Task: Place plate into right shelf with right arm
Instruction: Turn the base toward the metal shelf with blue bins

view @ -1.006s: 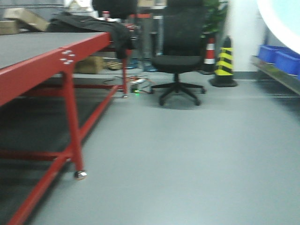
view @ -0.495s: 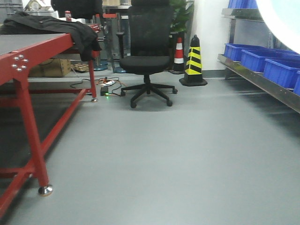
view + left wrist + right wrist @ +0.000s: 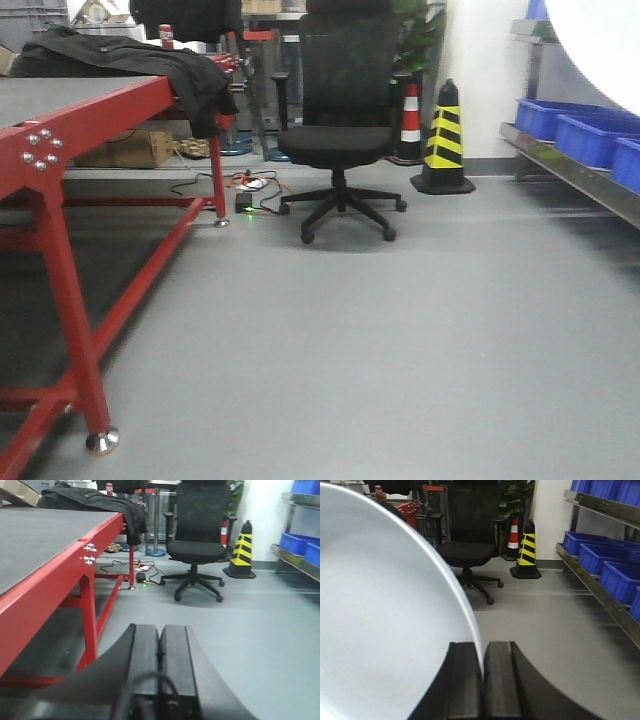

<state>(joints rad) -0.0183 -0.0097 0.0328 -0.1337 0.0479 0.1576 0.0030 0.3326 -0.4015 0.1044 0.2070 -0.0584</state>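
The white plate (image 3: 380, 625) fills the left of the right wrist view, held on edge. My right gripper (image 3: 482, 647) is shut on its rim. Part of the plate also shows at the top right of the front view (image 3: 600, 40). The right shelf (image 3: 600, 592), a steel rack with blue crates (image 3: 592, 555), runs along the right wall, and shows in the front view (image 3: 575, 175) too. My left gripper (image 3: 160, 630) is shut and empty, held low beside the red table.
A red-framed table (image 3: 60, 130) with a black jacket (image 3: 150, 60) stands on the left. A black office chair (image 3: 340, 130) and a yellow-black cone (image 3: 445, 140) stand ahead, with cables and a small box (image 3: 250, 190) on the grey floor.
The front view has swung: first right, bringing more of the shelf and crates into sight, then slightly back left. The plate stays in the right gripper at the top right.
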